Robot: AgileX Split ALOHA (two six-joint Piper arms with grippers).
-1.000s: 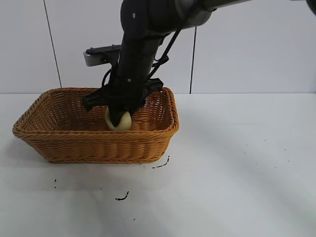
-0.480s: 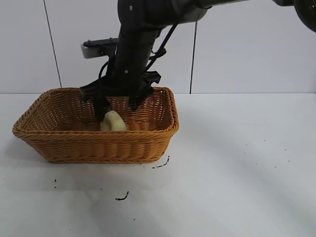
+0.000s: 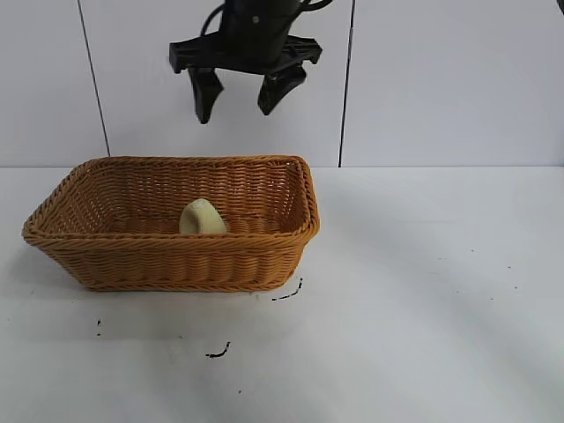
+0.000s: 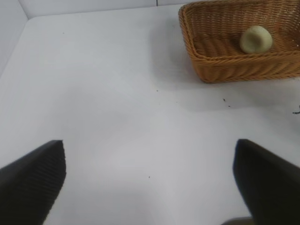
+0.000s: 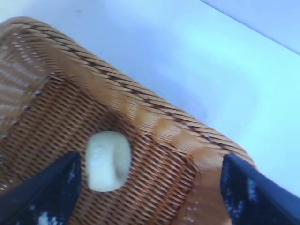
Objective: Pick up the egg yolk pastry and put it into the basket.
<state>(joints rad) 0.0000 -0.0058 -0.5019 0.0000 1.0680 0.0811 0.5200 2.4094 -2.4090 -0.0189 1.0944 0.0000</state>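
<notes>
The egg yolk pastry, a small pale cream lump, lies on the floor of the golden-brown wicker basket, near its middle. It also shows in the left wrist view as the pastry in the basket, and in the right wrist view as the pastry on the basket's weave. My right gripper hangs open well above the basket, holding nothing; its fingers frame the pastry from above. My left gripper stands open over bare table, far from the basket.
The white table stretches to the right of the basket and in front of it. A few small dark marks lie on the table near the basket's front corner. A pale wall stands behind.
The right gripper opened and let go of the pastry inside the basket, then rose straight up out of it. The pastry stayed on the basket floor, tipped slightly to the left.
</notes>
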